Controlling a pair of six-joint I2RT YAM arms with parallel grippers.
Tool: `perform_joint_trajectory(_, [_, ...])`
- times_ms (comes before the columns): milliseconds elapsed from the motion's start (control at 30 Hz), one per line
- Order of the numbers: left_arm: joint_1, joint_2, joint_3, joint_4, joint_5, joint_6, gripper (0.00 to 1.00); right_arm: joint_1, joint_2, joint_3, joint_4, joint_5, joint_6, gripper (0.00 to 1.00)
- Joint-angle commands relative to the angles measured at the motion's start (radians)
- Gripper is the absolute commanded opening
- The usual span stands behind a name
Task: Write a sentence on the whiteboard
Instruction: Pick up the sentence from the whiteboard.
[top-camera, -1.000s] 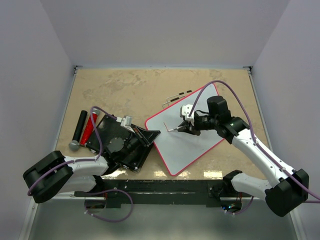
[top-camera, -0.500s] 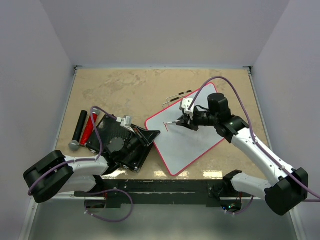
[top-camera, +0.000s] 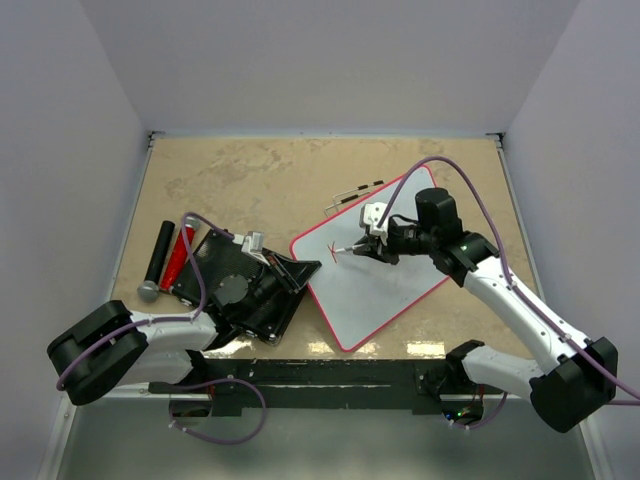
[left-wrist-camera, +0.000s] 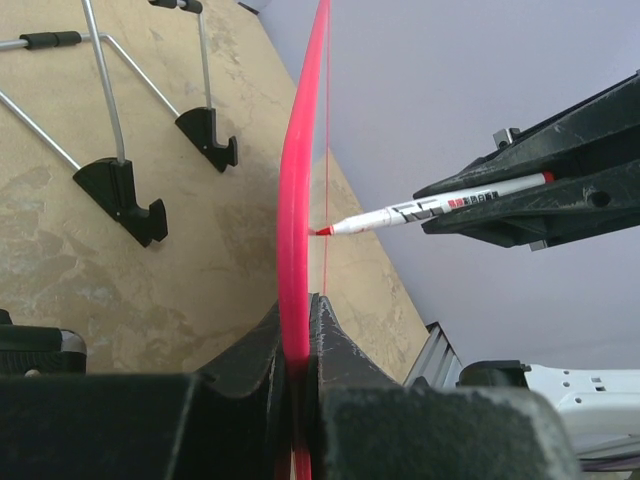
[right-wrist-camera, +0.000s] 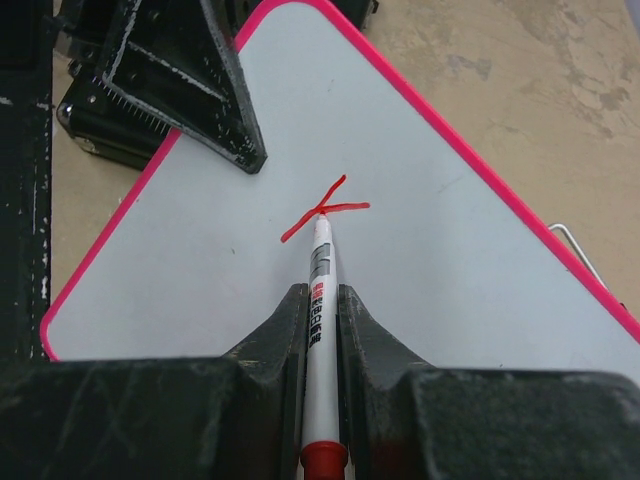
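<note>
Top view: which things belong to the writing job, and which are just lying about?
In use: whiteboard, marker in right gripper, left gripper clamping the rim, red strokes.
Idle: black cylinder, red tube beside it, wire stand.

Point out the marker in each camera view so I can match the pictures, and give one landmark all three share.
Top external: the marker, right of centre, tip on the board.
Left wrist: the marker, centre right, pointing left, tip at the board seen edge-on.
Right wrist: the marker, bottom centre, pointing up, tip at red strokes.
Shared landmark: the whiteboard, by its red rim.
</note>
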Motion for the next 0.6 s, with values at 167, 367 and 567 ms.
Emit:
perform_joint_trajectory(167, [-0.006,0.005,0.034,0.088,0.006,0.076,0.0,0.001,0.009,0.036,-0.005,0.014,-0.005,0.0])
perform_joint_trajectory(367, [-0.006,0.008,0.034,0.088,0.008,0.076,0.0,0.001,-0.009,0.035,-0.078,0.043,-0.061,0.0])
perform_joint_trajectory(567, [-0.006,0.02,0.036,0.102,0.011,0.074,0.0,0.001,-0.045,0.012,-0.146,0.076,-0.105,0.0])
